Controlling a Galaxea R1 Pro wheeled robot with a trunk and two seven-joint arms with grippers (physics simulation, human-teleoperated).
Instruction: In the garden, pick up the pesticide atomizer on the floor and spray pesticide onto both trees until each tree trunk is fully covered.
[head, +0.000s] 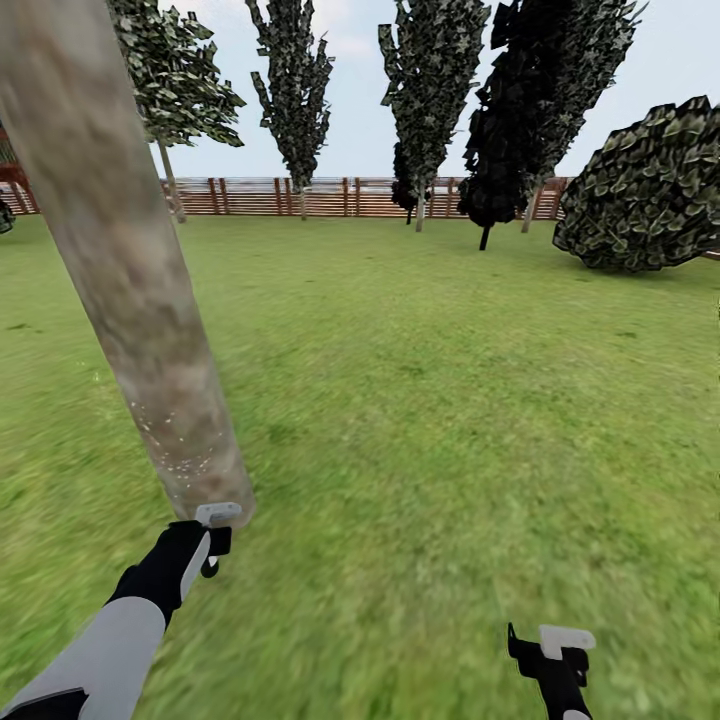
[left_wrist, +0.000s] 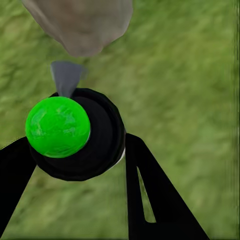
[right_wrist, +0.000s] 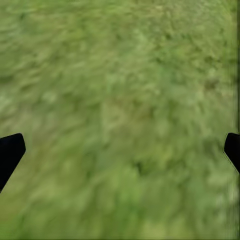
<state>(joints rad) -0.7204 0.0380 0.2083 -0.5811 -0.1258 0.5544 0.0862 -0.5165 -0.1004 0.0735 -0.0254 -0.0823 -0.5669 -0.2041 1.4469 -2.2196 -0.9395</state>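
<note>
Starting at the left, our left gripper (head: 214, 545) sits low against the base of the tree trunk (head: 130, 270), and its fingers (left_wrist: 150, 195) are clenched around the pesticide atomizer (left_wrist: 82, 137). In the left wrist view the bottle sits between the two dark fingers, its round black body topped by a bright green spot (not red at this moment), with a grey cone pointing out ahead of the fingertips at the trunk's rounded foot. The nozzle looks very near the bark, though we cannot tell whether it touches.

On the trunk just above the fingers we see pale specks of pesticide (head: 175, 440) dusting the lower part; higher up the bark looks bare and mottled. So we judge the spraying of this tree to be under way, with most of the column uncovered.

To do this step well, we should hold the clench steady so the bottle does not twist, keep the cone aimed square at the bark, and sweep slowly up from the speckled patch, with the nozzle near the trunk. The far side will likely need its own pass.

Further right, the grass floor (head: 430, 400) stretches open to the fence. Our right gripper (head: 545, 655) hangs low over it, fingers (right_wrist: 10, 152) released and spread wide, with grass between them.
</note>
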